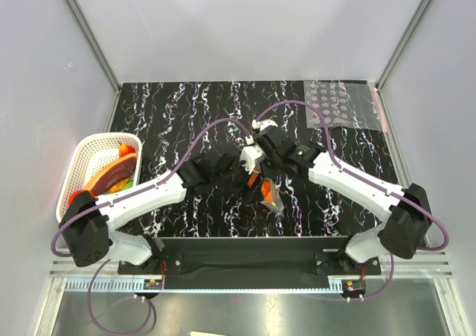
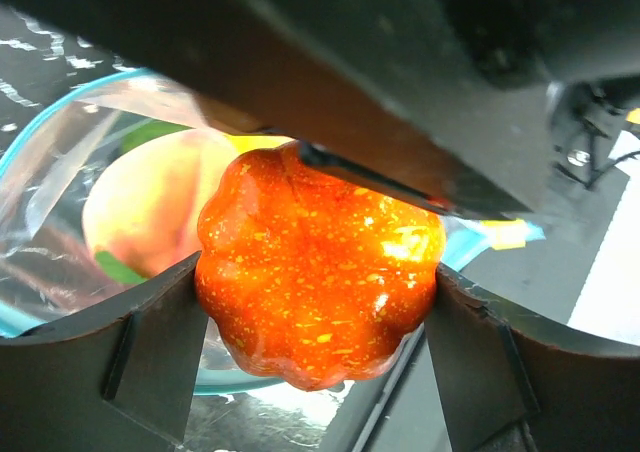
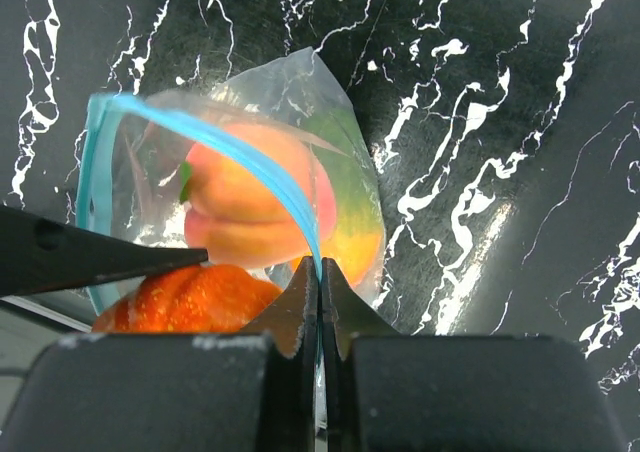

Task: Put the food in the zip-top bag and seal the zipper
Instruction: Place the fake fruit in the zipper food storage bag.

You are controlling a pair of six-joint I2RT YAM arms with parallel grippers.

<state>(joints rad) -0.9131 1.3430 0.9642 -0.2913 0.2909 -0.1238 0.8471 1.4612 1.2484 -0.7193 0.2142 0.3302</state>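
**Third fruit held at the bag mouth while the other arm props it open**

At the far left a white basket [image 1: 80, 160] holds the toys that are not wanted, well apart from the work. The left gripper [image 2: 318, 317] is clamped on the orange fruit [image 2: 320, 257], 1 finger pressed to each flank, so the ribbed toy cannot roll as it is carried in. It sits right at the opening of the zip-top bag [image 3: 290, 87], which lies mid-table between the 2 arms.

The peach-pink fruit [image 3: 245, 207] and the green-and-orange fruit [image 3: 352, 212] already lie in the bag, so I judge 2 of 3 are packed.

The right gripper [image 3: 320, 290] is pinched flat on the zipper [image 3: 240, 147], lifting 1 lip. That bows the blue strip into an arch and keeps the mouth wide enough for the last fruit. The next move likely needs a push deeper before release, or the fruit may catch on the rim. Sealing is not yet begun.

At the far right corner of the table [image 1: 186, 105] a dotted sheet [image 1: 342, 105] lies unused
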